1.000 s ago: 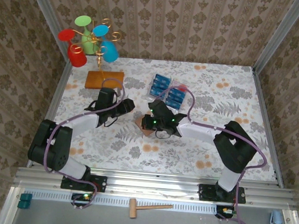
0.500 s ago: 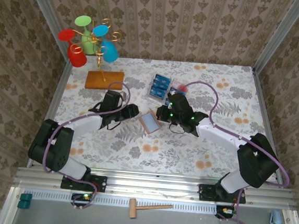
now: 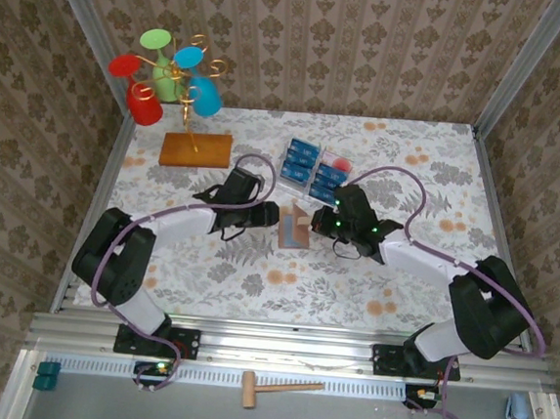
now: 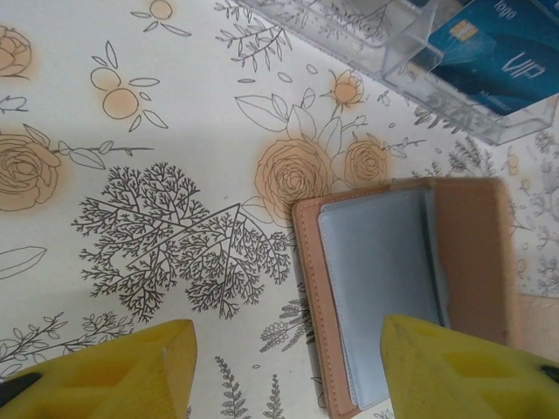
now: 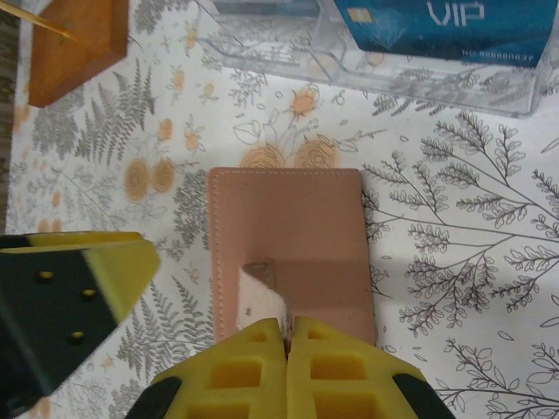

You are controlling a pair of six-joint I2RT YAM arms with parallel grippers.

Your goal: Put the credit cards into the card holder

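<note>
The card holder (image 3: 295, 228) is a tan wallet lying partly open on the table between the two grippers. Its greyish-blue inside (image 4: 380, 262) faces the left wrist camera. Its tan outer cover (image 5: 288, 236) faces the right wrist camera. My right gripper (image 5: 286, 336) is shut, pinching a small whitish tab (image 5: 258, 298) on that cover. My left gripper (image 4: 288, 371) is open, one finger over the table and the other finger (image 4: 463, 367) over the wallet's inside. The blue credit cards (image 3: 313, 168) lie in a clear tray just behind the wallet, marked VIP (image 5: 445, 22).
The clear plastic tray (image 4: 410, 65) stands right behind the wallet, with a red spot (image 3: 338, 163). An orange-brown wooden slab (image 3: 196, 148) with a gold stem carries coloured cups (image 3: 169, 77) at the back left. Both arms meet at mid-table.
The right gripper has carried the wallet a little to the right and lifted its cover, so it now stands open. The left gripper has reached right, up to the wallet.
</note>
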